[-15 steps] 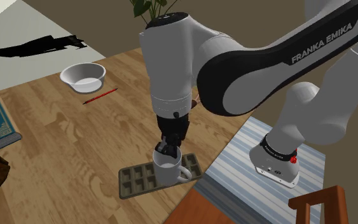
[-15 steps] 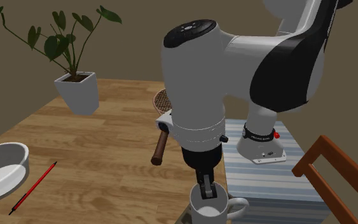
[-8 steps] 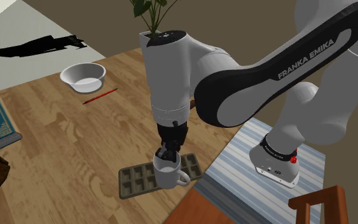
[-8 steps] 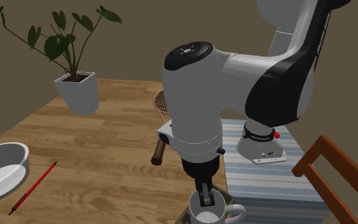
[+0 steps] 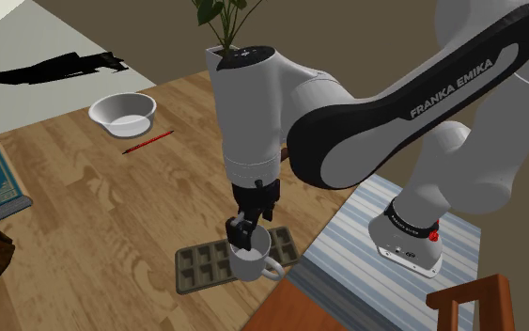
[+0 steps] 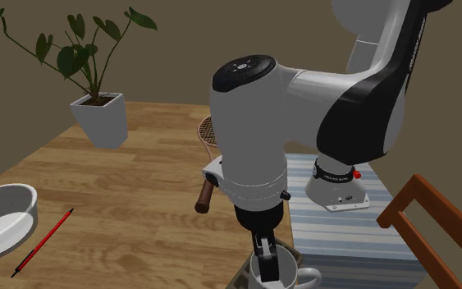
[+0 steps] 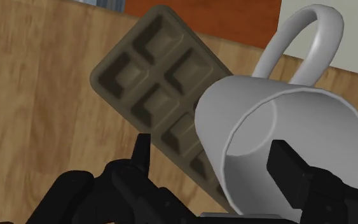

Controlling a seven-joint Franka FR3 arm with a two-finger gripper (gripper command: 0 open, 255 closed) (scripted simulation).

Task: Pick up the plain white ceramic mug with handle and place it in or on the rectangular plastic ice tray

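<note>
The white mug with its handle rests on the dark green ice tray, over the tray's middle. My gripper hangs right over the mug and is open. In the wrist view the fingers stand apart astride the mug's near wall, one finger inside the cup and the other outside over the tray. Neither finger presses the wall. In the second exterior view the gripper dips into the mug at the bottom edge.
A white bowl and a red pencil lie farther back on the wooden table. A potted plant stands at the far edge, and a wooden-handled strainer lies behind the arm. The stand's striped cloth and a chair border the tray side.
The gripper came down with the mug onto the tray, then its fingers opened and let go of the mug's wall. The mug sits slightly lower now.
</note>
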